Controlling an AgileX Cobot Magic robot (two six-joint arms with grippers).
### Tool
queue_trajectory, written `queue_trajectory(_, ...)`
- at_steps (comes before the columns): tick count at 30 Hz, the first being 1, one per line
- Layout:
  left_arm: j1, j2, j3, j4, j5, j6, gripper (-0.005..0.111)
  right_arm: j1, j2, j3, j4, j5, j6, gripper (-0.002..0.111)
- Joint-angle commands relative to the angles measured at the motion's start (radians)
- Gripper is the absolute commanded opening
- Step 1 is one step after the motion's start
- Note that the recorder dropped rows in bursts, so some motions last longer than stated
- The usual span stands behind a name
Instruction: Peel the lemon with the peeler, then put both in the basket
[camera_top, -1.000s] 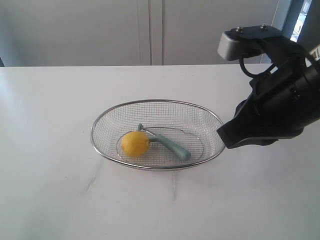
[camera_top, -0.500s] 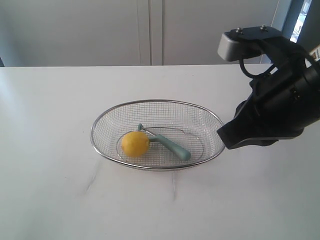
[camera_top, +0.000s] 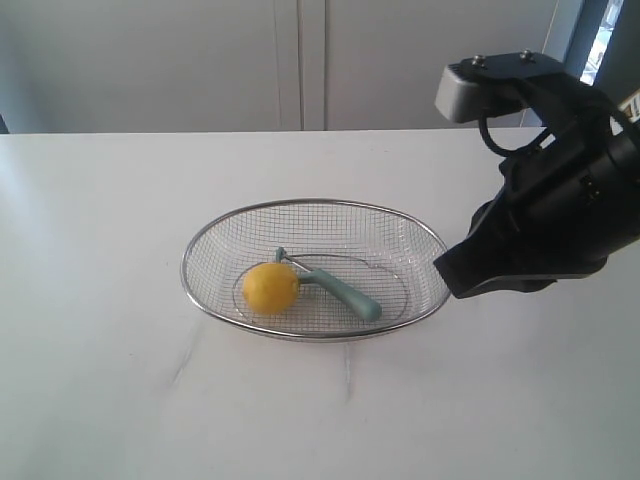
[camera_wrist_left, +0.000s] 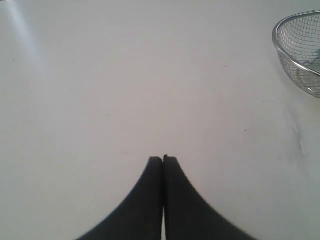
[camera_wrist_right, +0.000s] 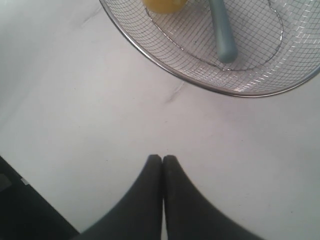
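Near part of the white table (camera_top: 120, 400) is lying bare. Mid table, the wire-mesh basket (camera_top: 300, 337) is sitting upright. The lemon (camera_top: 270, 288) is resting inside it, left of centre. The peeler (camera_top: 345, 293) is lying in the basket too, its head touching the lemon's far right side and its teal handle pointing right and near.

The black right arm (camera_top: 560, 220) is hanging above the table just right of the basket, not touching it. Right pincer (camera_wrist_right: 162, 159) is sitting fully closed and gripping nothing, over bare table just outside the basket rim (camera_wrist_right: 220, 91); lemon (camera_wrist_right: 162, 5) and peeler handle (camera_wrist_right: 222, 30) are showing through the mesh.

Left pincer (camera_wrist_left: 163, 160) is also closed and empty above bare table, apart from the basket (camera_wrist_left: 300, 50).

Far back, pale cabinet panels (camera_top: 300, 60) are standing behind the table.
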Motion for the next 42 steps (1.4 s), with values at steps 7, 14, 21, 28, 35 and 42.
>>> queue_trajectory(7,0.015,-0.005,0.004,0.111,-0.001,-0.099,0.000,0.001,-0.009,0.006,0.004,-0.004,0.000,0.000)
queue_trajectory(14,0.048,-0.005,0.004,0.108,-0.001,-0.006,0.000,0.001,-0.009,0.006,0.004,-0.004,0.000,0.000)
queue_trajectory(21,0.048,-0.005,0.004,0.108,-0.015,0.009,0.000,0.001,-0.009,0.006,0.004,-0.004,0.000,0.000)
queue_trajectory(28,0.048,-0.005,0.004,0.108,-0.017,0.009,0.000,0.001,-0.009,0.006,0.004,-0.004,0.000,0.000)
queue_trajectory(35,0.048,-0.005,0.004,0.108,-0.017,0.009,0.000,0.001,-0.009,0.006,0.004,-0.004,0.000,0.000)
queue_trajectory(42,0.048,-0.005,0.004,0.108,-0.025,0.009,0.000,0.001,-0.009,0.006,0.004,-0.004,0.000,0.000)
